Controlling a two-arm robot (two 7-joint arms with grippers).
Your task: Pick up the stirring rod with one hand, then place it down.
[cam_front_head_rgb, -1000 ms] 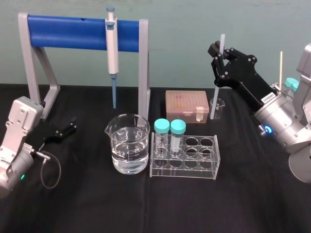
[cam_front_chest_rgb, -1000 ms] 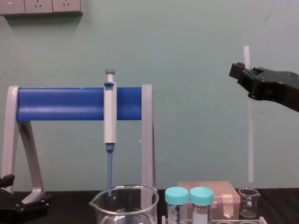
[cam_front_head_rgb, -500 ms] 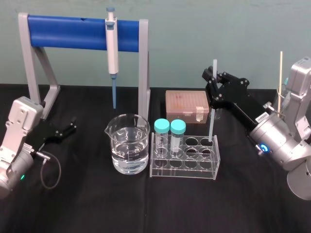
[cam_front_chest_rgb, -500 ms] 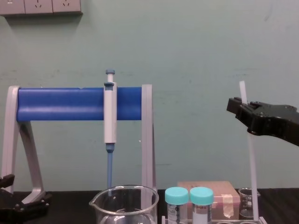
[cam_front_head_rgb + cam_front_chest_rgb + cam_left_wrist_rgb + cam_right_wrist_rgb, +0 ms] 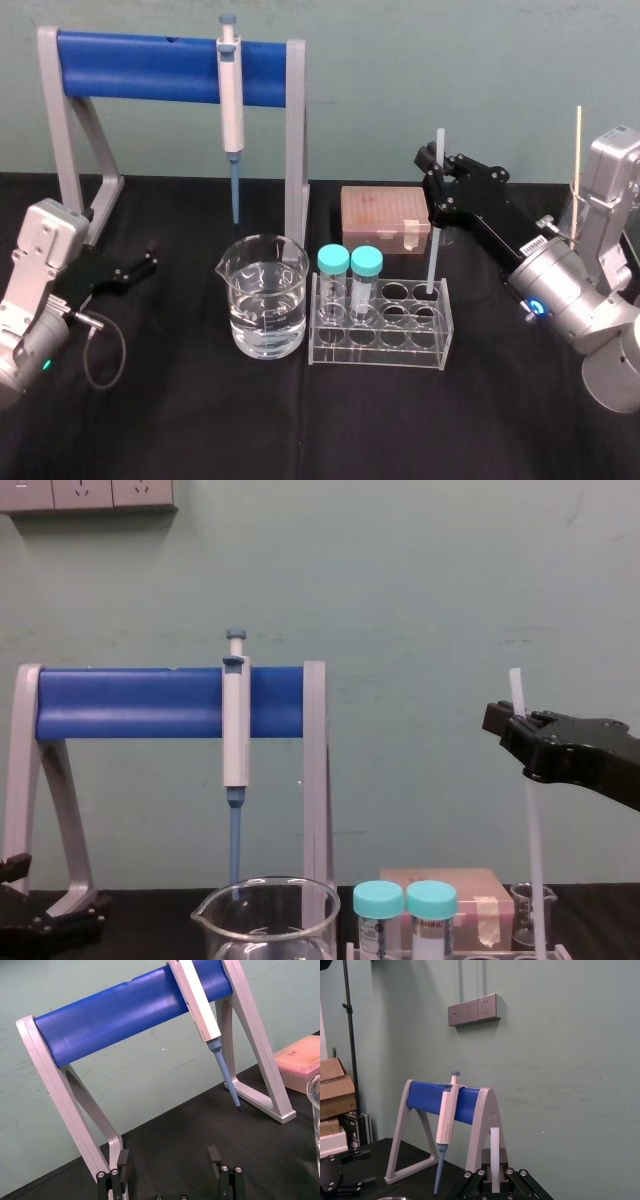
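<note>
Lower now, your right gripper [image 5: 437, 186], centre right, clasps the stirring rod [image 5: 434, 252], tip in the rack [image 5: 375, 352]; left gripper [image 5: 148, 260] rests spread, far left.

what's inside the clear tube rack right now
Two teal-capped tubes stand in its left holes, and the stirring rod, held by the right gripper, dips into a back right hole. Whether the rod's tip touches bottom can't be seen.

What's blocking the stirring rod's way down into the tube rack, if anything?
Nothing visible. The right gripper holds the stirring rod upright, its lower end at the tube rack's back right hole. The two capped tubes stand in holes at the rack's left end, apart from it. The left gripper is parked far left.
</note>
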